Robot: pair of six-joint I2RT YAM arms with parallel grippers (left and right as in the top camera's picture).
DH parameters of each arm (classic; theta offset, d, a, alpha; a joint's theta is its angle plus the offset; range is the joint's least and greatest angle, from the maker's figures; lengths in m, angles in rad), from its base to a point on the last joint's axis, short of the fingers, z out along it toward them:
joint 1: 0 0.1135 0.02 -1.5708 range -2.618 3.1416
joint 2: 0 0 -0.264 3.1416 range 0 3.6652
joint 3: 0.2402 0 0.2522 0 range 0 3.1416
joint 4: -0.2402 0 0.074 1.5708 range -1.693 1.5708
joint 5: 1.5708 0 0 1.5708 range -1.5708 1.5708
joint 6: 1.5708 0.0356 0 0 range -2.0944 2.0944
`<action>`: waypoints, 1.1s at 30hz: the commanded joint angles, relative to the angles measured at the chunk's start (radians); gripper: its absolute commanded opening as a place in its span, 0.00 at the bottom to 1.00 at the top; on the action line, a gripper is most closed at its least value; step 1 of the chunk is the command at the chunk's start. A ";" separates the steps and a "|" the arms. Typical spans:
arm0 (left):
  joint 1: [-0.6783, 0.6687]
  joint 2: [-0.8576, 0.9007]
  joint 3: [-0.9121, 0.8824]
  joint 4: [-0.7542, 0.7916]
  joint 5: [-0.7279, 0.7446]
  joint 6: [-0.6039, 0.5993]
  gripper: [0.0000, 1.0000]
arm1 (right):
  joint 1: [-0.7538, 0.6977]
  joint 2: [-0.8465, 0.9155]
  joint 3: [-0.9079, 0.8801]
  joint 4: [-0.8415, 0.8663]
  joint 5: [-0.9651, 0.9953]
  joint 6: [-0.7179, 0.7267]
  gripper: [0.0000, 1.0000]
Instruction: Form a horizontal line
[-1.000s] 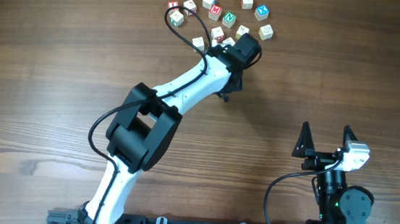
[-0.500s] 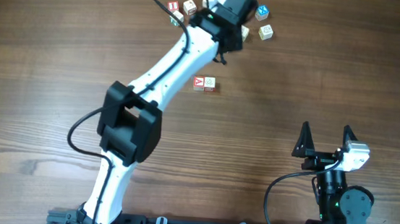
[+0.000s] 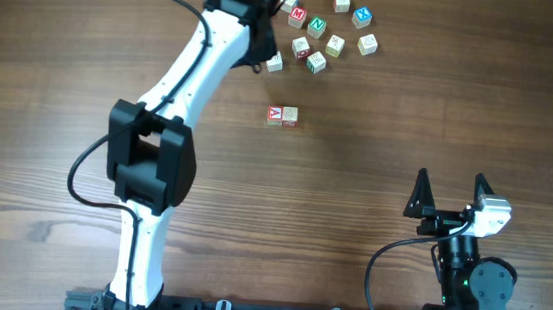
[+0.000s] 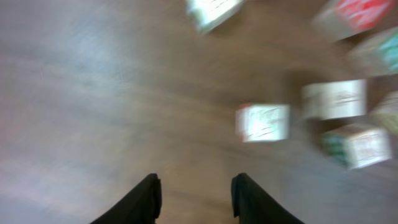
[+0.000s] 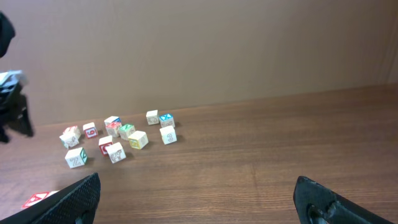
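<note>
Your horizontal line [image 3: 282,115] lies on the tabletop [image 3: 442,99] near the middle. It is two tiny pale wooden cubes touching side by side. In the overhead view the red-A cube [image 3: 275,115] is on the left and a plainer cube [image 3: 290,116] is pressed against its right face. The line sits well apart from both sets of fingers.

Farther up in that view you have the loose cluster of letter cubes [image 3: 327,34], scattered unevenly. Among them are a red M cube [image 3: 298,14], a green N cube [image 3: 317,24] and a blue X cube [image 3: 363,16].

Your left arm [image 3: 194,68] stretches across to the cluster's left edge, and its wrist hides whatever lies beneath it. The left wrist view is blurred. Even so, you can see your left fingers [image 4: 146,202] standing apart with bare wood between them, gripping nothing. A pale cube with red print [image 4: 262,122] lies a little ahead of them, with more cubes off to the right.

Your right fingers [image 3: 420,196] are spread wide and hold nothing. They sit low on the right side of the tabletop, far from every cube.
</note>
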 commanded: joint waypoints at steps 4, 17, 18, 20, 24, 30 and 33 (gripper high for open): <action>0.044 -0.005 0.020 -0.149 -0.013 0.004 0.50 | -0.007 0.002 -0.001 0.003 -0.004 -0.005 1.00; 0.056 -0.153 0.020 -0.311 -0.048 0.004 0.70 | -0.007 0.002 -0.001 0.003 -0.004 -0.005 1.00; 0.056 -0.171 0.020 -0.320 -0.057 0.004 0.72 | -0.007 0.002 -0.001 0.003 -0.004 -0.005 1.00; 0.056 -0.206 0.020 -0.344 -0.085 0.002 0.80 | -0.007 0.002 -0.001 0.003 -0.004 -0.005 1.00; 0.056 -0.276 0.020 -0.408 -0.145 -0.004 0.97 | -0.007 0.002 -0.001 0.003 -0.004 -0.005 1.00; 0.056 -0.330 0.020 -0.476 -0.190 -0.007 1.00 | -0.007 0.002 -0.001 0.003 -0.004 -0.005 1.00; 0.059 -0.343 0.020 -0.478 -0.189 -0.026 1.00 | -0.007 0.002 -0.001 0.003 -0.004 -0.005 1.00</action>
